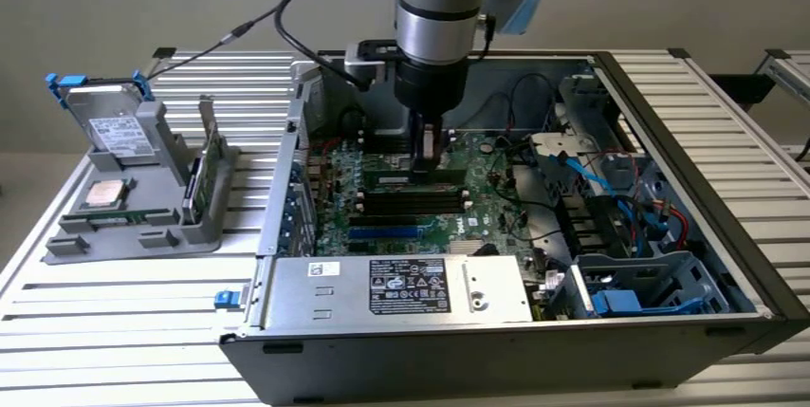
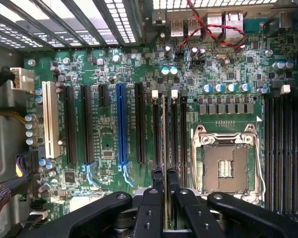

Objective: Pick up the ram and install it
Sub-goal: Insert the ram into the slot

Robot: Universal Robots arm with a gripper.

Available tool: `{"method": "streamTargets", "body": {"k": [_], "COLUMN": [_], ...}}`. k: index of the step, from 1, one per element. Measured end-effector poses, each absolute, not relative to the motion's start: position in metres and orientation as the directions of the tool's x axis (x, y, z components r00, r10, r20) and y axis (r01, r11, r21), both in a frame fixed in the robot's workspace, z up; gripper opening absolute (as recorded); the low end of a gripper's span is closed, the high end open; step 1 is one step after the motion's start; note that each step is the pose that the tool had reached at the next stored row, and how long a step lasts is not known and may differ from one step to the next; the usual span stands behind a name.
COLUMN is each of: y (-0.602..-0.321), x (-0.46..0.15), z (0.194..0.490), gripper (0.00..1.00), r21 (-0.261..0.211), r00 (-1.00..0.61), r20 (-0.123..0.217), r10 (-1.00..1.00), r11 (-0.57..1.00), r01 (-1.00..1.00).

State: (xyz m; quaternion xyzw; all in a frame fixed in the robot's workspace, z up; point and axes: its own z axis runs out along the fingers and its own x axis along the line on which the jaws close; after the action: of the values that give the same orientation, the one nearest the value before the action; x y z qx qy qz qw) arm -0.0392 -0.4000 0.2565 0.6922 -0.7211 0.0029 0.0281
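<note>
Ram [image 2: 164,139] stands edge-on between my fingers [image 2: 161,179], clamped tight on it, at the memory slots [image 2: 175,129] of the motherboard [image 2: 109,69], inside the open case [image 1: 506,360].

Open computer case [image 1: 708,132], green motherboard [image 2: 109,69], processor socket [image 2: 226,166], grey drive [image 1: 117,132]

Power supply label [image 1: 409,286]: print illegible.
</note>
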Motion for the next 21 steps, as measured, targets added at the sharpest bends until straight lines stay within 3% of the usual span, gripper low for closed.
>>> {"method": "streamTargets", "body": {"k": [21], "y": [-0.401], "x": [-0.039], "z": [0.227], "gripper": [0.14], "r21": [0.04], "r00": [-0.038], "r20": [0.053], "r10": [-0.998], "r11": [0.04], "r01": [-0.998]}}
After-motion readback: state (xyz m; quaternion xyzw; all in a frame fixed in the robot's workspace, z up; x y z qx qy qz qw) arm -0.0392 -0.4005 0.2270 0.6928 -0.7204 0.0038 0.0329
